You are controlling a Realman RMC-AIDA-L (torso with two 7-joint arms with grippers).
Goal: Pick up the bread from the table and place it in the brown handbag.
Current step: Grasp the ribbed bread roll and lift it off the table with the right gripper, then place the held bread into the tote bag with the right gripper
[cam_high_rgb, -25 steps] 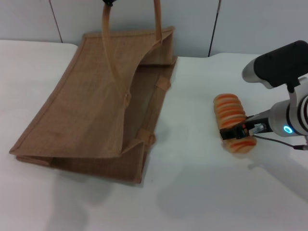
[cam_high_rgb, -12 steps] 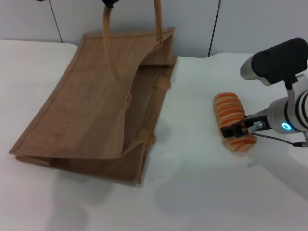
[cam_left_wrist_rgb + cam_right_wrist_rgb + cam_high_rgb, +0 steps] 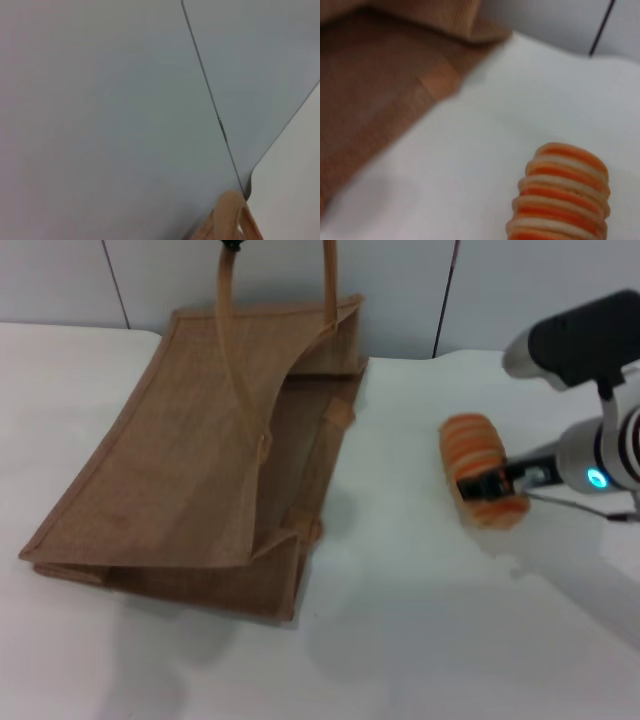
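Carrying the striped tan-and-orange loaf (image 3: 478,476), right gripper (image 3: 484,486) clamped on it, I'd clear the tan-brown burlap tote's (image 3: 190,450) rim.

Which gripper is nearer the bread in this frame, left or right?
Right. The right gripper is clamped across the bread, to the right of the brown handbag. The left gripper is far off at the top edge, at the bag's handles.

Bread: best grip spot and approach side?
Across the short width near the middle of the bread, coming from the robot's right, as the right hand does now. The loaf is oblong and its crosswise ridges help keep it from slipping.
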